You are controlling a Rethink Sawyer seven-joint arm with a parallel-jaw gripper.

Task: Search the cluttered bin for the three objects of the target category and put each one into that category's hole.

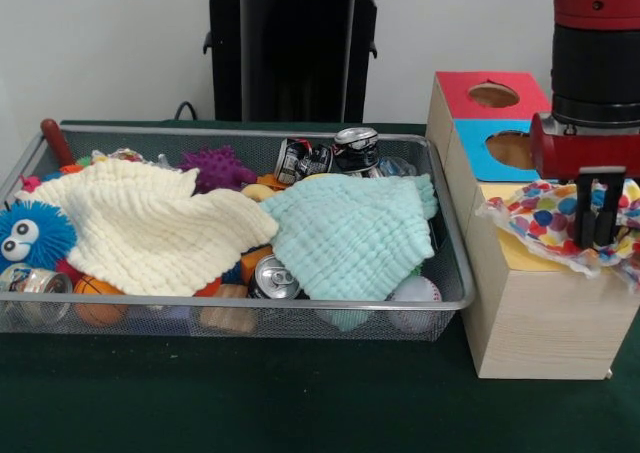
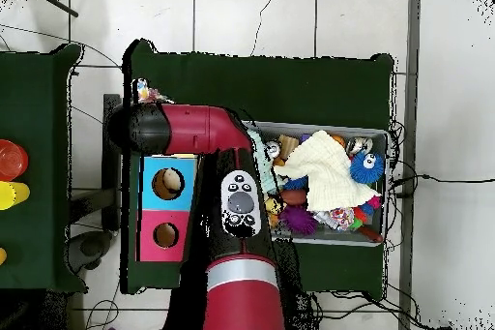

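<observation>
1. A dark green table (image 1: 250, 398) carries the wire mesh bin (image 1: 330, 308).
2. The cream waffle cloth (image 1: 150, 223) and the mint-green waffle cloth (image 1: 350, 233) lie inside the bin on top of the clutter.
3. The confetti cloth (image 1: 545, 218) lies crumpled on the yellow top (image 1: 520, 255) of the wooden box.
4. The gripper (image 1: 600, 228) fingers pinch the confetti cloth.

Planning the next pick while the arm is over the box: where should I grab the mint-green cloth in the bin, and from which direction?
Take the mint-green cloth at its raised, rumpled middle, coming straight down from above. It lies spread over the clutter in the bin, so its edges hang beside cans and balls, while the centre offers loose folds to pinch. The cream cloth only meets its edge nearest that cloth, so a central pinch should lift it alone.
</observation>
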